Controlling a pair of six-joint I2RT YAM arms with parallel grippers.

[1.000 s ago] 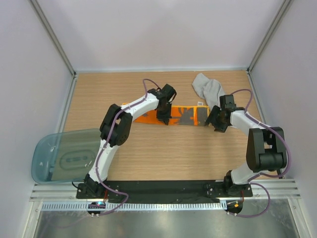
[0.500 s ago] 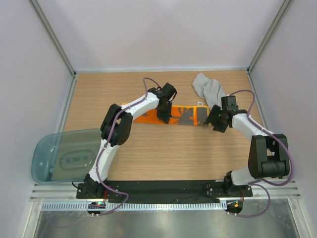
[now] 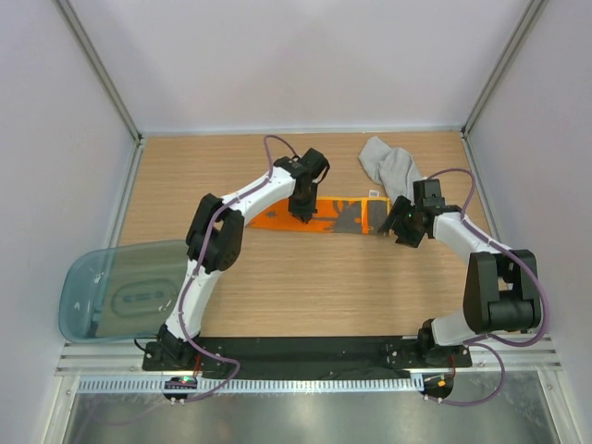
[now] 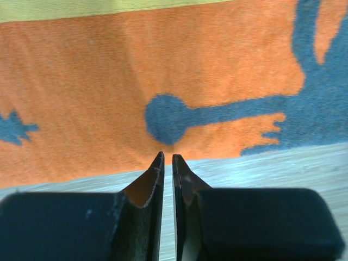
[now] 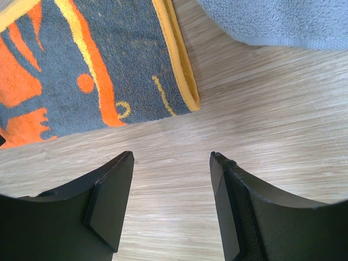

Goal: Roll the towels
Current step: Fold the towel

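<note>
- Two towels: orange towel [image 3: 356, 215] flat mid-table, grey towel [image 3: 388, 166] bunched at its 1 o'clock.
- One tub [image 3: 120, 289] at 8 o'clock.
- Left gripper [image 4: 167, 159]: pressed nearly together, empty, tips at the orange towel's near edge.
- Right gripper [image 5: 171, 156]: spread, empty, over bare table [image 3: 277, 277] beside that towel's right corner.

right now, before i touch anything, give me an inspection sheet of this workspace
surface: wooden table, nothing spilled that shows
job's things: orange towel laid flat as a strip, not rolled; grey towel crumpled at the far right, not rolled
clutter: teal tub at the left edge, hanging partly off the table
grippers: left claw all but shut, tips at the orange towel's near edge, nothing seen pinched; right claw open over bare wood beside that towel's right end
cables: a purple cable runs along each arm
surroundings: white walls; metal rail along the near edge
</note>
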